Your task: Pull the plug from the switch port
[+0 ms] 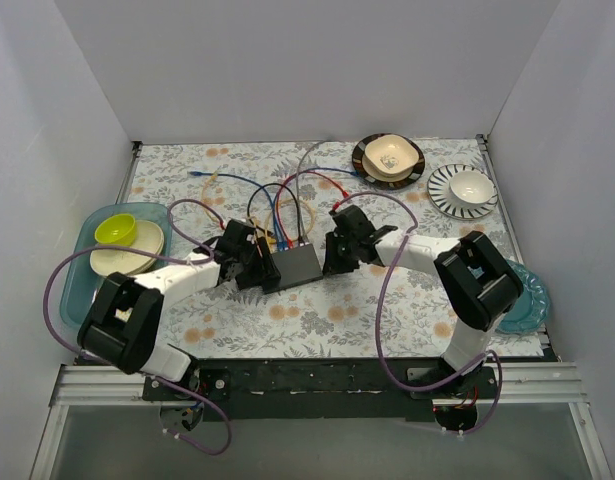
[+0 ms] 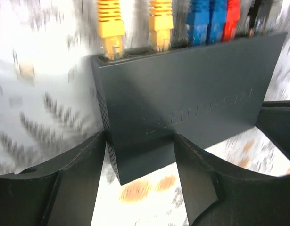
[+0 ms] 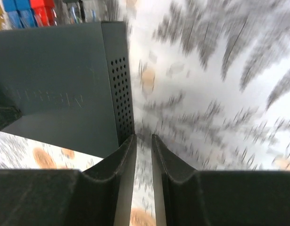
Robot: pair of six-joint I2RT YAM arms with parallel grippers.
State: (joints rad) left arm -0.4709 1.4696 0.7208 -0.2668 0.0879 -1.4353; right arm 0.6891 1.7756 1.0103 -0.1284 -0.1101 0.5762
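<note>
The dark-grey switch (image 1: 297,266) lies mid-table with its sockets facing the far side. Yellow plugs (image 2: 111,28), blue plugs (image 2: 206,21) and a red plug (image 2: 232,19) sit in its ports. My left gripper (image 1: 253,262) is at the switch's left end. In the left wrist view it (image 2: 140,141) is part open around the near left corner of the switch (image 2: 182,89), one finger against the perforated side. My right gripper (image 1: 334,256) is at the switch's right end. In the right wrist view it (image 3: 144,136) is nearly closed and empty, beside the switch (image 3: 55,80).
Coloured cables (image 1: 287,195) loop over the flowered cloth behind the switch. A teal tray (image 1: 87,240) with a green bowl (image 1: 116,228) is at the left. Plates with bowls (image 1: 389,158) (image 1: 464,190) stand at the back right. A teal plate (image 1: 529,295) is at the right.
</note>
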